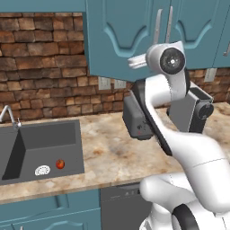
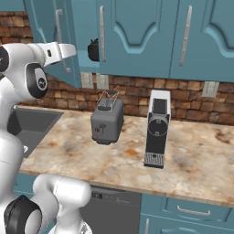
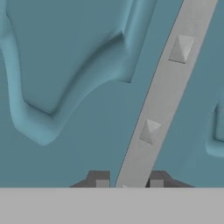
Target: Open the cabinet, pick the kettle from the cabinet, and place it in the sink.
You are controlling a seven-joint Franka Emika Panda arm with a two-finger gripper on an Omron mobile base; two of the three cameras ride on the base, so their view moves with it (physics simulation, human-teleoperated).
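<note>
1. You had the cabinet (image 2: 137, 36) on the wall above the counter (image 2: 192, 160), one door (image 2: 59, 41) swung out toward the arm.
2. Kettle (image 2: 93, 49) sat inside the cabinet, in the gap behind that door.
3. Toaster (image 2: 107, 119) stood on the counter below it, coffee machine (image 2: 157, 129) just to its right.
4. Sink (image 1: 42, 148) lay in the counter, well left of the toaster, faucet (image 1: 8, 116) at its back edge.
5. One small red item lay in the basin near its front.
6. Gripper (image 3: 127, 181) straddled the door's handle (image 3: 164, 87).

Brick wall (image 1: 42, 67), marbled counter (image 2: 192, 160)
</note>
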